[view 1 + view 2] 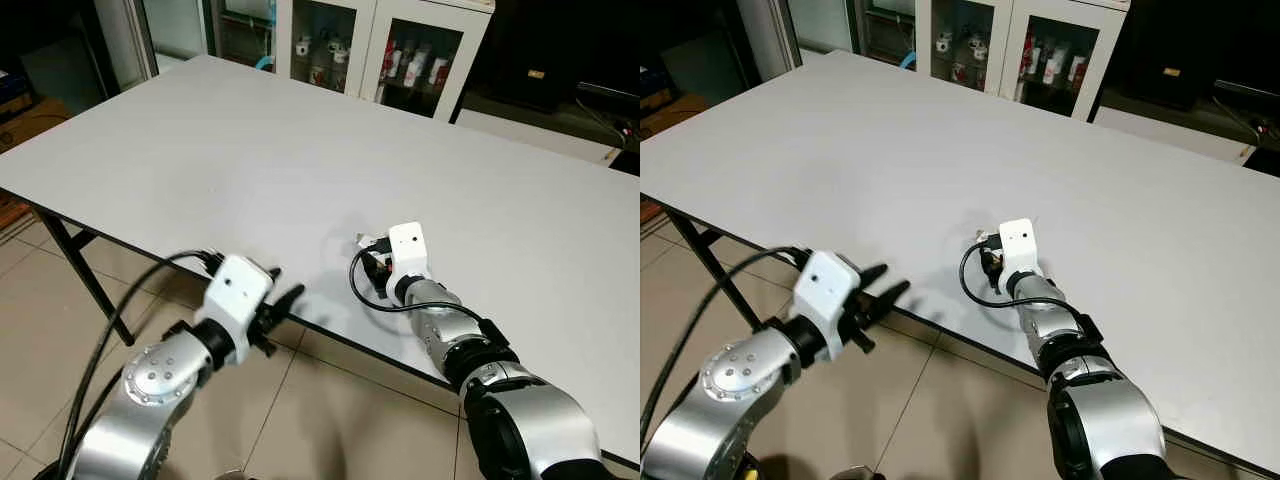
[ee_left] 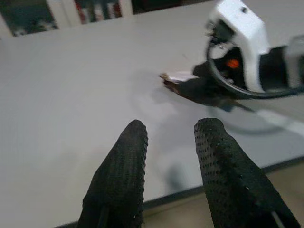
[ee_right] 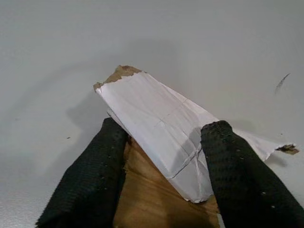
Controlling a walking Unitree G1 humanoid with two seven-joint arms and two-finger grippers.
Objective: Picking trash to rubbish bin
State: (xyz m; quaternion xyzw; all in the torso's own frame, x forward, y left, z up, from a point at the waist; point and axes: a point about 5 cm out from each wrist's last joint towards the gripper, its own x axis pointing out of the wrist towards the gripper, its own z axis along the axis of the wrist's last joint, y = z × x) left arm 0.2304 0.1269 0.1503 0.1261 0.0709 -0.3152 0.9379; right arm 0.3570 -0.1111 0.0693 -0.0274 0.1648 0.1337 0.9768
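Observation:
A torn scrap of cardboard (image 3: 161, 137), white on top and brown beneath, sits between the two black fingers of my right gripper (image 3: 165, 131). The fingers are open around it, and its torn tip sticks out ahead, casting a shadow on the white table (image 1: 250, 150). From the head, my right gripper (image 1: 372, 262) rests low over the table near its front edge, with the scrap (image 1: 365, 241) poking out beyond it. My left gripper (image 1: 283, 300) hovers at the table's front edge, to the left of the right one. It is open with nothing between its fingers (image 2: 128, 156).
A glass-door cabinet (image 1: 380, 50) with bottles stands behind the table's far end. Black table legs (image 1: 75, 265) run down at the left. Tiled floor (image 1: 330, 400) lies below the front edge. A black cable (image 1: 365, 295) loops by my right wrist.

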